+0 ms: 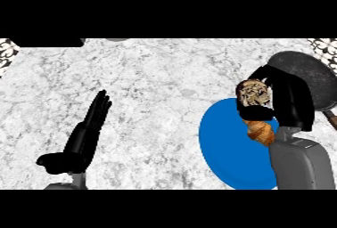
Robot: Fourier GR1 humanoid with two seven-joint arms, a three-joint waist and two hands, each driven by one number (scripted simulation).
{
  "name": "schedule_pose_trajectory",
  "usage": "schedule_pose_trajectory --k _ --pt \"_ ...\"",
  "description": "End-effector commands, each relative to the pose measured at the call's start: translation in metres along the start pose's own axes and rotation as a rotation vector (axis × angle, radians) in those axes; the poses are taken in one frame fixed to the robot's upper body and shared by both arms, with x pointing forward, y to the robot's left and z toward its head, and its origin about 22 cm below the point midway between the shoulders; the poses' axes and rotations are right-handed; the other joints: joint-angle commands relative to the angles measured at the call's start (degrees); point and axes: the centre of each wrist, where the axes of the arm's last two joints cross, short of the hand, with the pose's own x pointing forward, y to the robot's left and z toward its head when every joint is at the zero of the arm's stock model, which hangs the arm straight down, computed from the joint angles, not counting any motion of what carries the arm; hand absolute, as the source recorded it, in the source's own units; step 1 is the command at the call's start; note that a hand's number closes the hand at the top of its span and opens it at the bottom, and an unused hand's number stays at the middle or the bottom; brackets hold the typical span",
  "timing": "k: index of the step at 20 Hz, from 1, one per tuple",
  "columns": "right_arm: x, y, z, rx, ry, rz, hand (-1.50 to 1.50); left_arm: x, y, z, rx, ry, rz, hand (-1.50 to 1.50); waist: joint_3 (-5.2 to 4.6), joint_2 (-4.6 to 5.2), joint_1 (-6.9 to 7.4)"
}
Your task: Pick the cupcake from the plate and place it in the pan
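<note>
A blue plate (227,147) lies at the lower right of the marble counter. My right hand (289,100) is curled round the cupcake (255,95), a brown and cream mottled lump, holding it over the plate's far edge. A croissant (260,131) shows just below the cupcake, over the plate beside my right forearm. The dark pan (313,75) sits at the far right, just beyond the hand, with its handle (330,119) pointing toward the near side. My left hand (89,129) rests open at the left, fingers up.
Patterned corners (6,51) show at the counter's top left and top right. A dark object (49,42) sits at the top left edge.
</note>
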Motion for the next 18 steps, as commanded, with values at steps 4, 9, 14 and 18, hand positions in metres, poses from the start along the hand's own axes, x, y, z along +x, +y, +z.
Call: schedule_pose_trajectory --k 4,9,14,18 --pt "-0.043 -0.029 -0.030 -0.129 0.155 -0.136 1.50 -0.003 -0.023 -0.003 -0.011 -0.013 0.009 0.00 0.07 0.37 0.69" --pt "-0.091 0.000 -0.042 -0.203 0.179 -0.054 1.50 0.006 0.001 0.003 -0.025 -0.004 -0.011 0.00 0.09 0.40 1.23" --pt "-0.118 -0.019 -0.081 -0.343 0.176 0.074 1.50 -0.001 -0.024 -0.004 -0.039 -0.023 0.012 0.00 0.09 0.66 1.76" --pt "-0.163 -0.035 -0.093 -0.464 0.199 0.016 1.50 0.002 -0.009 -0.005 -0.040 -0.022 0.017 0.00 0.21 1.02 2.56"
